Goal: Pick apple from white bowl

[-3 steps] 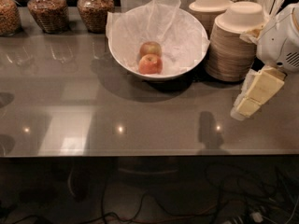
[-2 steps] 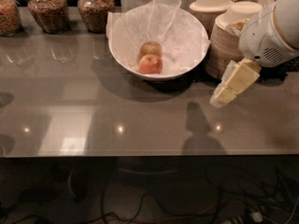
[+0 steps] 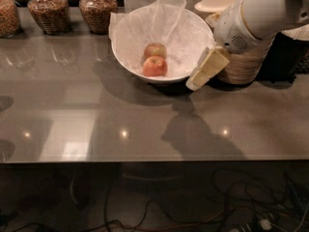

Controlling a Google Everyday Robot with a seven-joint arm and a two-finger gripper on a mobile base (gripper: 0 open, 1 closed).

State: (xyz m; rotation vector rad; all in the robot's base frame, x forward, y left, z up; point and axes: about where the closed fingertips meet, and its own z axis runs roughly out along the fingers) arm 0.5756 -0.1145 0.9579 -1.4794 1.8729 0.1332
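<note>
My arm (image 3: pixel 258 11) enters from the upper right of the frame, its thick white casing slanting down and to the left across the stack of tan bowls (image 3: pixel 244 66). At its lower end my gripper (image 3: pixel 195 81) hangs as a cream-coloured wedge, tilted so that its tip points down and to the left. The tip sits just outside the right-hand rim of the white bowl (image 3: pixel 126 57), well above the grey table (image 3: pixel 87 105). Whether it touches the bowl I cannot tell. I also cannot tell whether the gripper is set wide or narrow from this angle, and it holds nothing that I can see.

The apple (image 3: pixel 155 66), evenly red-orange, lies near the middle of the bowl on the crinkled tissue paper (image 3: pixel 166 18), in the upper centre of the frame. It is to the left of my gripper and apart from it. A paler apple (image 3: pixel 155 50) rests right behind it, touching or nearly so.

My arm casts a dark shadow (image 3: pixel 193 132) on the table below the gripper. 3 jars (image 3: pixel 47 8) stand along the upper left edge of the frame.
</note>
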